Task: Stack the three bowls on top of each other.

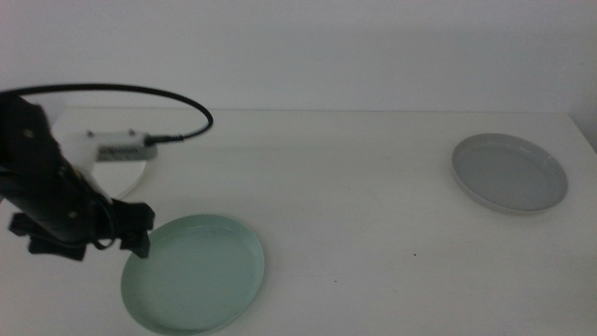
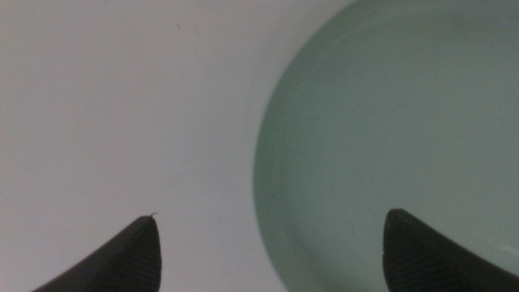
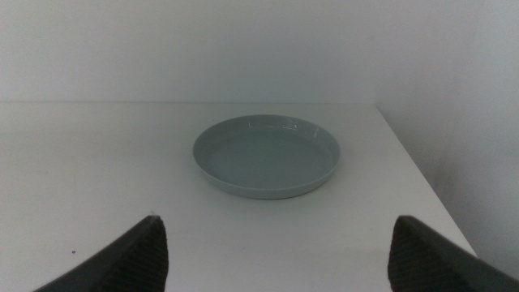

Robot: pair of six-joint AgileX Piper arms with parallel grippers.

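Evidently stiff, smooth and breakable, the mint green bowl at the near left of the table is best taken by its low rim, straddled by the wide-spread left pincer.

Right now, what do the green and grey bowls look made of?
Green bowl: likely matte ceramic or melamine; dull, even colour, no sharp glare. Grey bowl: same look, soft sheen along the rim. Can't separate ceramic from plastic by sight. Left claw straddles the green rim.
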